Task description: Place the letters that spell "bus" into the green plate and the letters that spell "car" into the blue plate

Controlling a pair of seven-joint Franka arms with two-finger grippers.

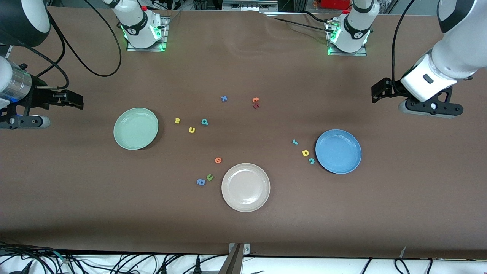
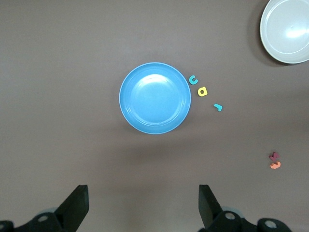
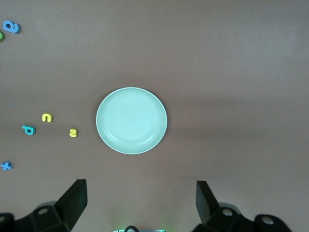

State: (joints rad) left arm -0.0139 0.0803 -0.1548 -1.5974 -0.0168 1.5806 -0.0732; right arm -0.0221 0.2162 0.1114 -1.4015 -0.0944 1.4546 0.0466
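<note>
Both arms wait high at the frame's edges, the left claw (image 1: 380, 93) at right and the right claw (image 1: 74, 99) at left, each with fingers spread wide and empty. At left-centre, the yellow "s" (image 1: 177, 120), yellow "u" (image 1: 191, 130) and teal "d" (image 1: 204, 122) lie grouped beside the green plate (image 1: 122, 137), while the teal "c" (image 1: 311, 161), yellow "a" (image 1: 305, 153) and teal "r" (image 1: 295, 142) cluster against the blue plate (image 1: 352, 164) at right-centre, seemingly staged for short carries. Both plates sit bare on the brown surface (image 1: 243, 228).
</note>
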